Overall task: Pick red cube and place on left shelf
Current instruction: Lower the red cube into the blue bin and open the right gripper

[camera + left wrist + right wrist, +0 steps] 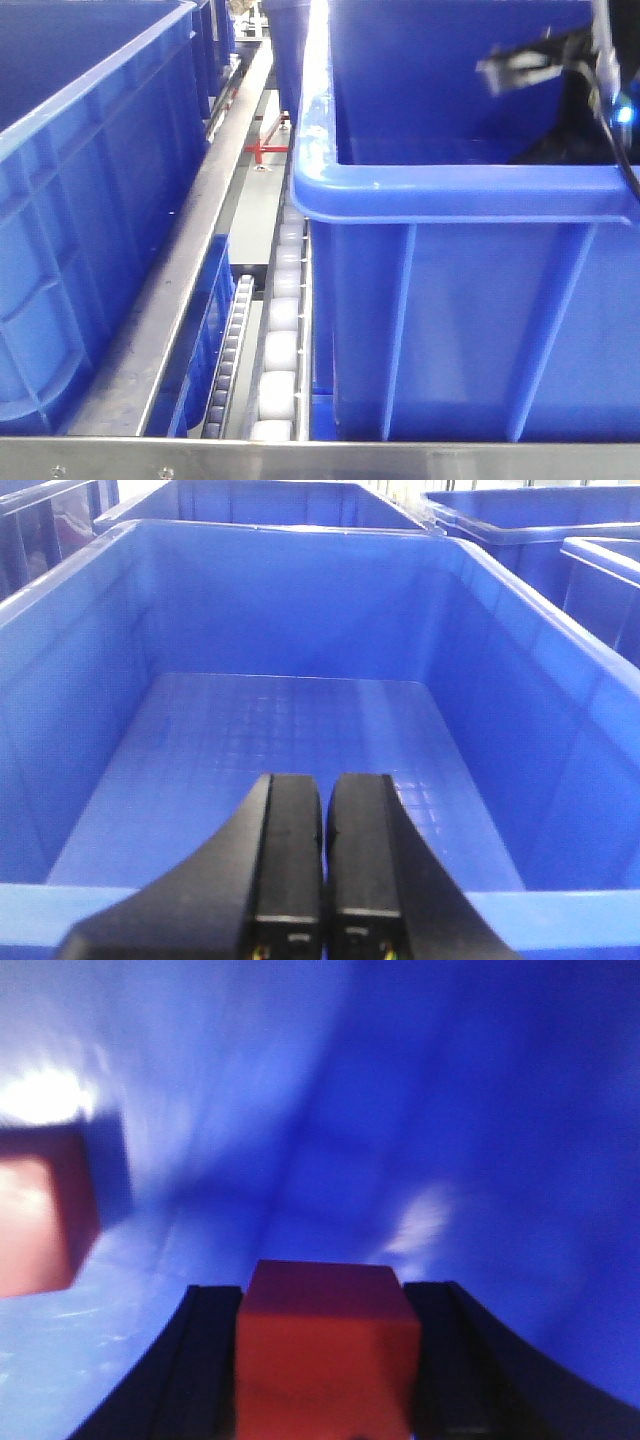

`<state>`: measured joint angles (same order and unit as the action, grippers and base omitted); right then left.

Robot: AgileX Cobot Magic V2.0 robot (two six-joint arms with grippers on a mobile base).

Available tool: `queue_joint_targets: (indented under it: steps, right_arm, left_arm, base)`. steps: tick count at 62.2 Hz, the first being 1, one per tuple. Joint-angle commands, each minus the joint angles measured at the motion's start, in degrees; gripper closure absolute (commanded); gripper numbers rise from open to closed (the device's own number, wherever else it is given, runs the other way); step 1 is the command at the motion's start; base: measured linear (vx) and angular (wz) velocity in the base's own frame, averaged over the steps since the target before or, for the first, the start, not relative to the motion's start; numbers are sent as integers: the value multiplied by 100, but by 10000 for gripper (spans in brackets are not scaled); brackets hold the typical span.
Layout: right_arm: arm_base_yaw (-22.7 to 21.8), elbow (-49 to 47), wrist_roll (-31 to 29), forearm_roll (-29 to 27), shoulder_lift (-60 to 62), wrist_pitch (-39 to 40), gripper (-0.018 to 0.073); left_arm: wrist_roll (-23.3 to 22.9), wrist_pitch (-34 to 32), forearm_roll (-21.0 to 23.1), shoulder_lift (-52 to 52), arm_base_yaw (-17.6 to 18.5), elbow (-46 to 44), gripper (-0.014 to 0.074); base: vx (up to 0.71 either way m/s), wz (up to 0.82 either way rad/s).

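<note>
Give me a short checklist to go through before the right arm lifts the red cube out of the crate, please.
1. The red cube sits between the fingers of the right gripper: ok.
2. The cube is off the crate floor: cannot tell, as the right wrist picture is blurred.
3. The second red block lies apart from the held cube, at the left: ok.
4. The left gripper is shut, holds nothing and points into an empty crate: ok.
5. A free spot on the shelf: cannot tell, because blue crates fill most of the front view.
</note>
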<state>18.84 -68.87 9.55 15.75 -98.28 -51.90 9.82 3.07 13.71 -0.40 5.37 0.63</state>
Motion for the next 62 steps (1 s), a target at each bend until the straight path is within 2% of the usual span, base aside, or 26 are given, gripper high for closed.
queue_joint_targets:
  steps: [1, 14, 18, 24, 34, 42, 47, 62]
  right_arm:
    - [-40, -130, -71, 125, 172, 154, 501]
    - [-40, -130, -71, 78, 107, 135, 497]
    - [-40, -130, -77, 78, 107, 128, 471]
    - [-40, -130, -75, 78, 113, 80, 363]
    - [-40, -130, -75, 84, 148, 31, 111]
    - [-40, -183, -75, 84, 155, -75, -10]
    - [-40, -254, -75, 84, 160, -133, -39]
    - [-40, -341, -75, 78, 471, -73, -34]
  left_arm:
    - [-1, -486, 8, -73, 39, 136, 495]
    - [-1, -486, 8, -73, 39, 136, 495]
    - [-1, -486, 8, -73, 39, 136, 495]
    - [-1, -486, 8, -73, 39, 136, 495]
    - [-1, -486, 8, -73, 39, 136, 495]
    - [-1, -486, 8, -73, 39, 136, 495]
    - [-1, -486, 8, -73, 39, 136, 495]
    - [-1, -486, 8, -73, 39, 136, 495]
  base:
    - [0, 0]
    - [0, 0]
    - [0, 0]
    - [0, 0]
    - [0, 0]
    - [0, 0]
    - [0, 0]
    - [0, 0]
